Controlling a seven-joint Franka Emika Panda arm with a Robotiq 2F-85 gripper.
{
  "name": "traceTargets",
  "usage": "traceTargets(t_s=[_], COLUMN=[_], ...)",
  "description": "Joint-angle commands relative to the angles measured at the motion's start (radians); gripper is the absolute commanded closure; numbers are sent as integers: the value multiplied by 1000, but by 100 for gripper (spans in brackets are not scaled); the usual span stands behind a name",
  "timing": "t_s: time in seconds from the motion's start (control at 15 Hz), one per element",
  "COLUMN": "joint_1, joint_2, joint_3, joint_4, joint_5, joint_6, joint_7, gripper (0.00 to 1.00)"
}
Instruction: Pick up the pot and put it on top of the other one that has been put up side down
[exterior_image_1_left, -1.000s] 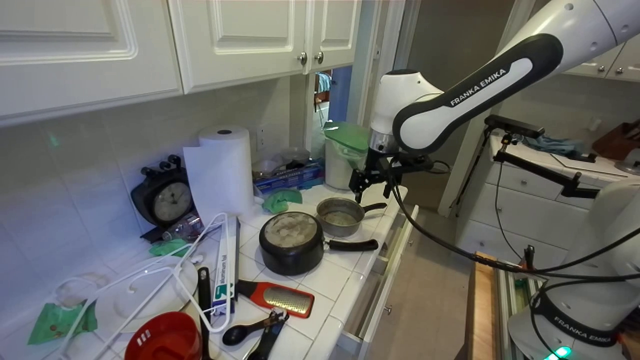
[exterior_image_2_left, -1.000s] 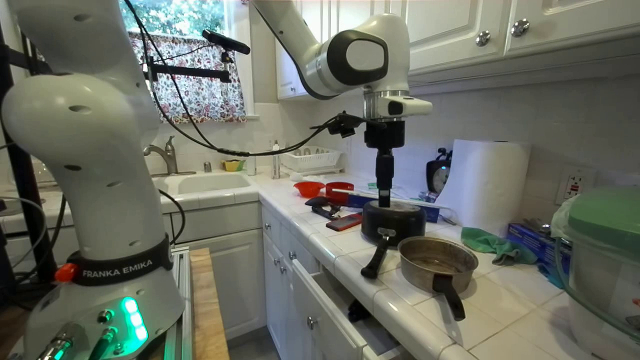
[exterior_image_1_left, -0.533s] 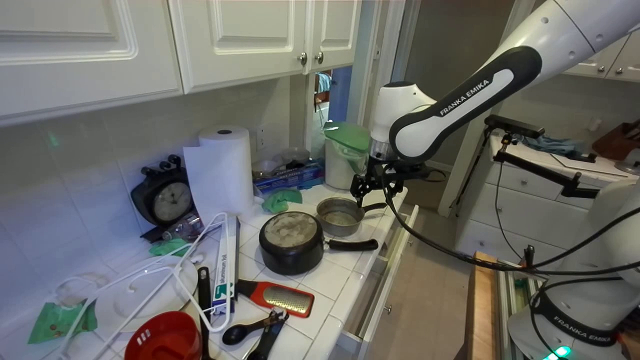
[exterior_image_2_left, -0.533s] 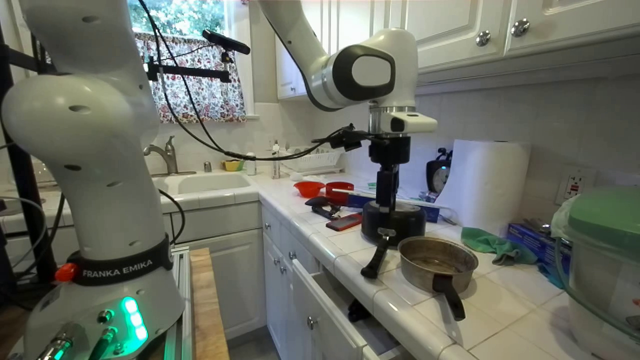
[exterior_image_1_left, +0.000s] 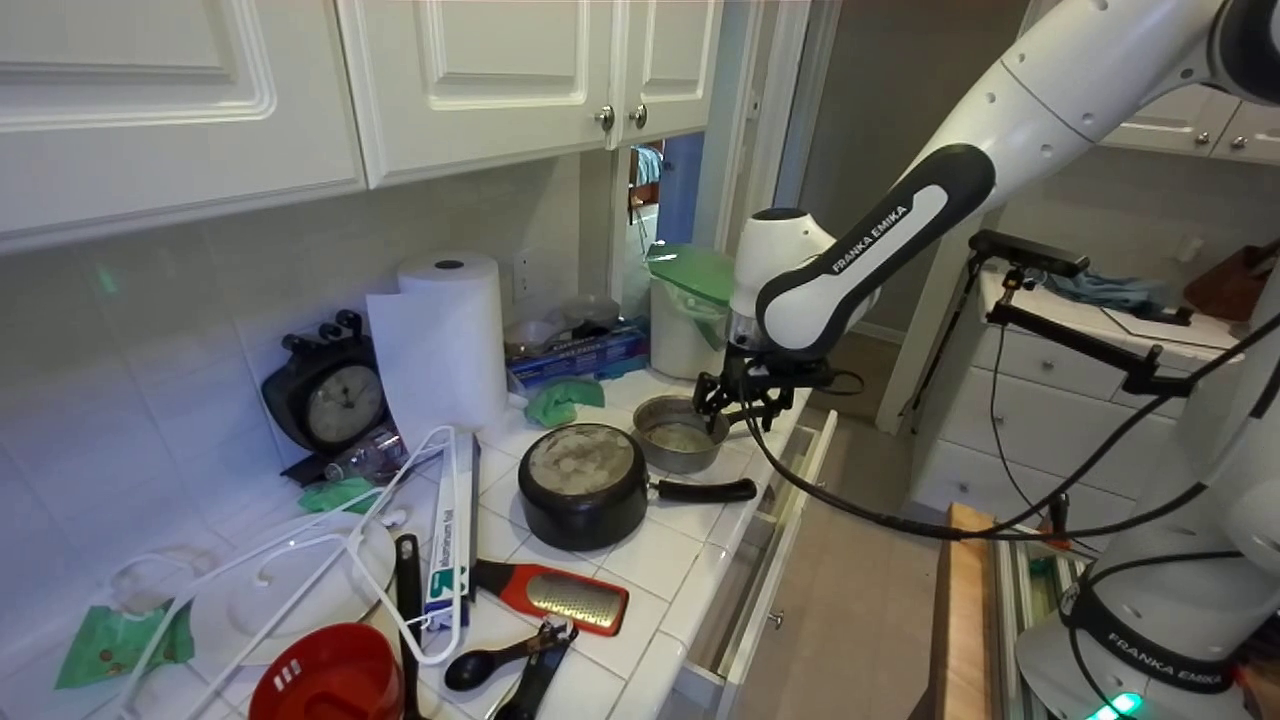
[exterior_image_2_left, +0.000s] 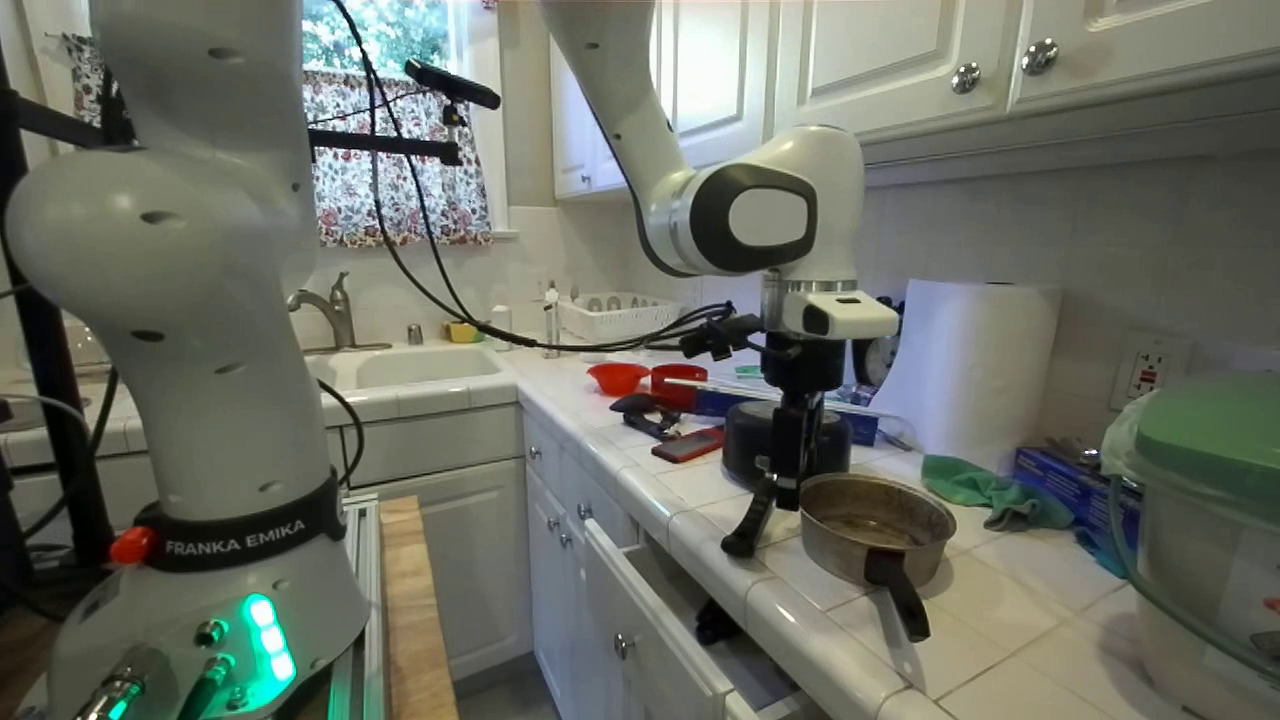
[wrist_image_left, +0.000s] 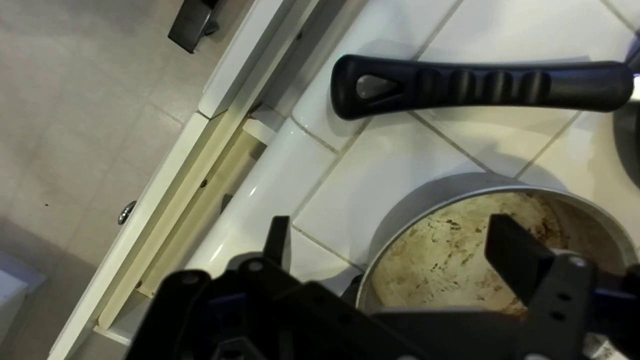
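The small silver-grey pot (exterior_image_1_left: 678, 450) stands upright on the tiled counter, its black handle (exterior_image_2_left: 900, 595) toward the counter's end. The other pot (exterior_image_1_left: 585, 500), larger and dark grey, is upside down beside it, base up; its handle (wrist_image_left: 480, 85) shows in the wrist view. My gripper (exterior_image_1_left: 740, 424) is open and empty at the small pot's rim, and in an exterior view it (exterior_image_2_left: 788, 500) partly hides the dark pot. In the wrist view the jaws (wrist_image_left: 390, 225) straddle the small pot's wall (wrist_image_left: 425, 202): one finger over its inside, one outside. Their exact height is unclear.
An open drawer (exterior_image_2_left: 650, 640) juts out below the counter edge. A red grater (exterior_image_1_left: 570, 597), a foil box (exterior_image_1_left: 452, 530), a hanger (exterior_image_1_left: 350, 545) and a red bowl (exterior_image_1_left: 330, 675) lie nearby. A green cloth (exterior_image_1_left: 563, 402), paper towels (exterior_image_1_left: 455, 350) and a lidded bin (exterior_image_2_left: 1200, 540) stand behind.
The arm has come down, and the open gripper has dropped from above to the small pot's rim near the dark pot's handle. Both pots have stayed in place.
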Motion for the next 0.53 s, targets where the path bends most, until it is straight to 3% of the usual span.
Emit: traceTargets(t_s=[0.0,0.47], joint_1=[36,71], joint_2=[84,193], joint_3=[-36,-59], joint_4=[64,138], joint_5=[36,97], joint_6=[33,66], joint_7=[24,20], gripper=[0,0])
